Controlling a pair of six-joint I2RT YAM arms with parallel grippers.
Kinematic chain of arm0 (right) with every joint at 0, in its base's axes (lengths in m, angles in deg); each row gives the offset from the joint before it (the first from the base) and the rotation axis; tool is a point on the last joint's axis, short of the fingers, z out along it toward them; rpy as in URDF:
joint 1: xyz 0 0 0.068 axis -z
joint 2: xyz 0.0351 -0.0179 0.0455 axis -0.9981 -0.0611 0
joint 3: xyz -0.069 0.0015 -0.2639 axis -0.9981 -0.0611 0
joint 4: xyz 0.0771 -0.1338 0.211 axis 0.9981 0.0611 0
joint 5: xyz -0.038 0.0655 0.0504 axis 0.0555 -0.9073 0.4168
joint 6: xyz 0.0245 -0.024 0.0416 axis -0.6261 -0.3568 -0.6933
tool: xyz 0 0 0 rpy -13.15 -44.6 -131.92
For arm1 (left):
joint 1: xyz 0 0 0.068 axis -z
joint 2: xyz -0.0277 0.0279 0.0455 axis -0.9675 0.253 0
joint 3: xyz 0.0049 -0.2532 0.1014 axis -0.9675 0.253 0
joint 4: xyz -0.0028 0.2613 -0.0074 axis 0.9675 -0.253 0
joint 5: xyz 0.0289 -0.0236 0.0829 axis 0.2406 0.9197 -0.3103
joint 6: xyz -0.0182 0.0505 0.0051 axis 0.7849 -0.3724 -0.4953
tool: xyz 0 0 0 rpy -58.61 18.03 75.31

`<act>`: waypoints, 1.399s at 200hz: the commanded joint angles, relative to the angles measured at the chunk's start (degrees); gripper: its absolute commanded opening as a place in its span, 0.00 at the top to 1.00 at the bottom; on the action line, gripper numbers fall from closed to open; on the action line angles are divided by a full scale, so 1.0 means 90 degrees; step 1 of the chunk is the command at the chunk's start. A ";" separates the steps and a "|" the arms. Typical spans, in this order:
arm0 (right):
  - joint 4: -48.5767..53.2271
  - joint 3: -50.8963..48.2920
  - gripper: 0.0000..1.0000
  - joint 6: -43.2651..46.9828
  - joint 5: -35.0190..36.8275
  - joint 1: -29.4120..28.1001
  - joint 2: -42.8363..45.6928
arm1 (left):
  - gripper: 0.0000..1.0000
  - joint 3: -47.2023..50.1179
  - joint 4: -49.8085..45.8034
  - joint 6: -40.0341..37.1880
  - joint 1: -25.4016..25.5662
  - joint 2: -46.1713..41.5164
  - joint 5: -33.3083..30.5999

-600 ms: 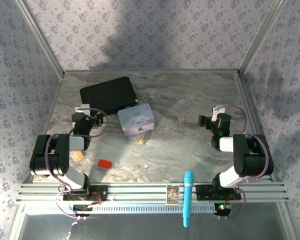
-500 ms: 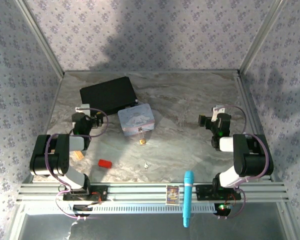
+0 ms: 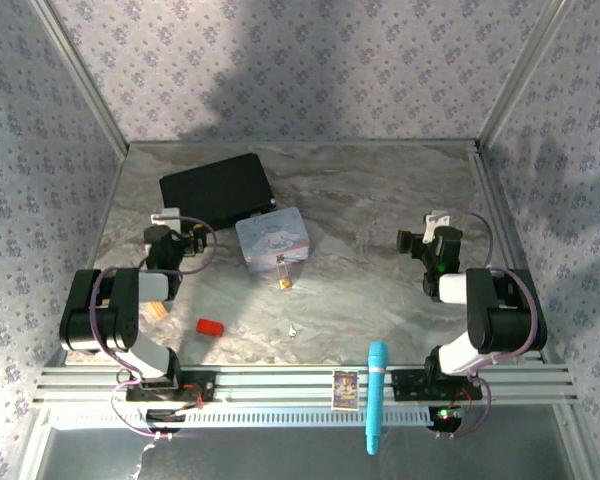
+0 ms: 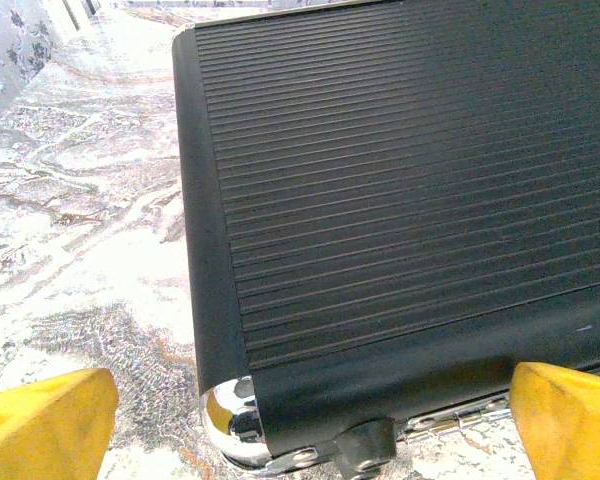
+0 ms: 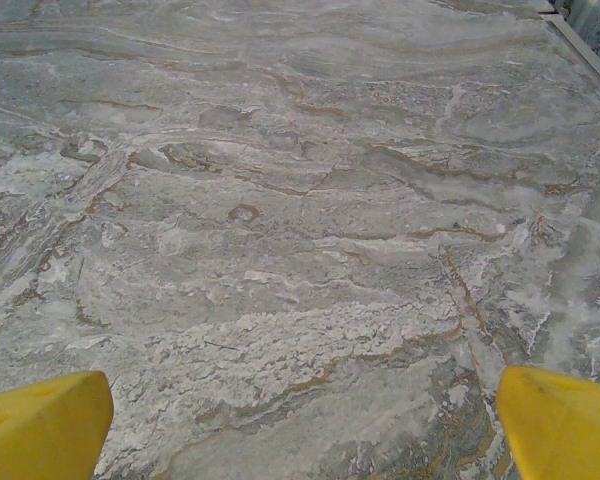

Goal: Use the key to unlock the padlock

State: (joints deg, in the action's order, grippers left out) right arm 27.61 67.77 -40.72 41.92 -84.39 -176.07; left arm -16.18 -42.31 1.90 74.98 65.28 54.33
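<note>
Here, left pincer (image 4: 305, 425), right pincer (image 5: 300, 425) agape

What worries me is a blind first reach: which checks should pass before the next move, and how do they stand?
1. Left claw open and empty: ok.
2. Right claw open and empty, over the bare marble table: ok.
3. Tiny brass-yellow padlock with silver shackle hangs from the pastel tin's clasp: ok.
4. Thin silvery key lies in the open, nearer the arms than the padlock: ok.
5. A claw aimed at key or padlock: not ok; the left faces the black ribbed case.
6. Which way the key points: cannot tell, too small.
</note>
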 commanded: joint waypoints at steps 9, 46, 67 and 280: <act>-0.0071 0.0124 0.01 0.0091 -0.0062 -0.0002 0.0044 | 0.00 -0.0054 0.0149 -0.0035 -0.0042 0.0009 0.0087; -0.0063 0.0126 0.01 0.0081 -0.0064 -0.0002 0.0052 | 0.00 -0.0056 0.0140 -0.0037 -0.0043 0.0020 0.0091; -0.0061 0.0131 0.01 0.0080 -0.0107 0.0019 0.0043 | 0.00 -0.0054 0.0150 -0.0039 -0.0038 0.0012 0.0086; 0.3282 0.0918 0.01 -0.1241 -0.0219 0.0047 0.2637 | 0.00 -0.0664 -0.2991 0.1407 0.0067 -0.2734 -0.0037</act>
State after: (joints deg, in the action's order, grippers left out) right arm 44.16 72.36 -42.62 39.78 -84.13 -158.71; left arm -17.89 -56.61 4.57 75.16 46.77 54.26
